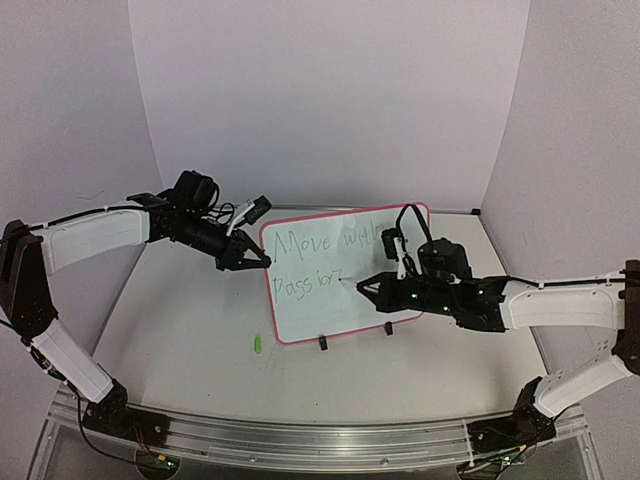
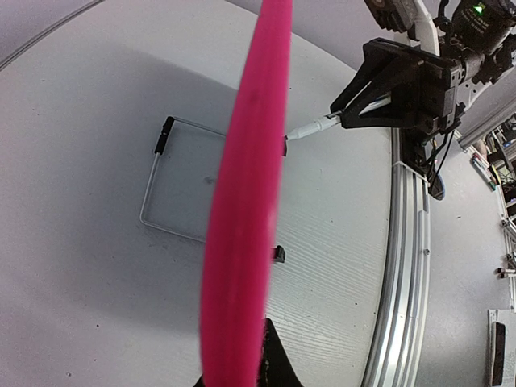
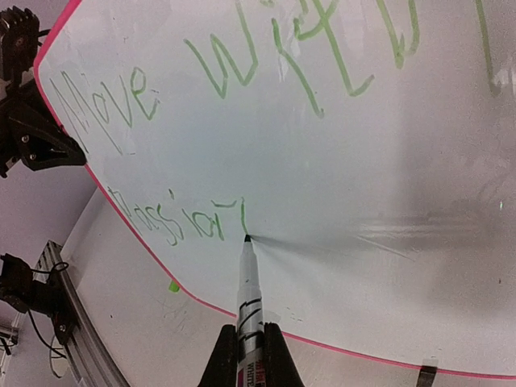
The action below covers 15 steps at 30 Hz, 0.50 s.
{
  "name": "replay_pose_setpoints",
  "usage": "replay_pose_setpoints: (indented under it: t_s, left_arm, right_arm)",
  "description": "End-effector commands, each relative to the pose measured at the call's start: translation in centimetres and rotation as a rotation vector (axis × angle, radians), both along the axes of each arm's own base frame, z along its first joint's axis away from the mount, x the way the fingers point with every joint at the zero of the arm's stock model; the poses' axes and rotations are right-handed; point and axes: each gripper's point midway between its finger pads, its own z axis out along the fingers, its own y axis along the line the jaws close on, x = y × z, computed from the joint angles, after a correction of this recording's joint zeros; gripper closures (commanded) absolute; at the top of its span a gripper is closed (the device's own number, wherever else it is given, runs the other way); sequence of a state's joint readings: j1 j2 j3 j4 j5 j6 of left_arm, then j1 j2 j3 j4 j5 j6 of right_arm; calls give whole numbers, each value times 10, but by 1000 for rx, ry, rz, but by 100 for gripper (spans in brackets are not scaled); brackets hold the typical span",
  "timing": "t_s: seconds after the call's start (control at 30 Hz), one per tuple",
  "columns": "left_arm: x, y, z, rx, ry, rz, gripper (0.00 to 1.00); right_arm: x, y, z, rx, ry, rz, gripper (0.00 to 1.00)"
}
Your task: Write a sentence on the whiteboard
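Note:
The whiteboard (image 1: pixel 335 312) stands upright mid-table on black clip feet, its pink-red frame around it. The sentence (image 1: pixel 318 243) is in green, "Move with" above "passion" (image 1: pixel 305 284). My left gripper (image 1: pixel 260 260) is shut on the board's left frame edge, a blurred pink band in the left wrist view (image 2: pixel 242 201). My right gripper (image 1: pixel 368 288) is shut on a white marker (image 3: pixel 247 294). The marker tip touches the board (image 3: pixel 363 185) at the end of the second line (image 3: pixel 177 219).
A small green marker cap (image 1: pixel 256 344) lies on the table in front of the board's left corner. The board's wire stand (image 2: pixel 173 181) sits behind it. An aluminium rail (image 1: pixel 320 435) runs along the near edge. Grey walls enclose the back and sides.

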State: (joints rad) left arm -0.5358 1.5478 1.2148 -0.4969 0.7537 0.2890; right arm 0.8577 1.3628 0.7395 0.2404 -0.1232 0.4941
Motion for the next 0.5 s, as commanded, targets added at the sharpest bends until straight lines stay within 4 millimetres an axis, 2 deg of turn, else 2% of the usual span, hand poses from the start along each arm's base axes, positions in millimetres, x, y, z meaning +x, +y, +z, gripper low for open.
replay_pose_setpoints:
  t_s: [0.0,0.27,0.47]
  left_arm:
    - [5,4,-17,71,-21,19,100]
    - [5,4,-17,71,-21,19,100]
    - [5,4,-18,74,-18,20,100]
  right_arm:
    - [3,-1,-7,-13,23,-16,100]
    - [0,-3,-11,-21,37,-9,100]
    - [-8,-5,9,18,-2,20,100]
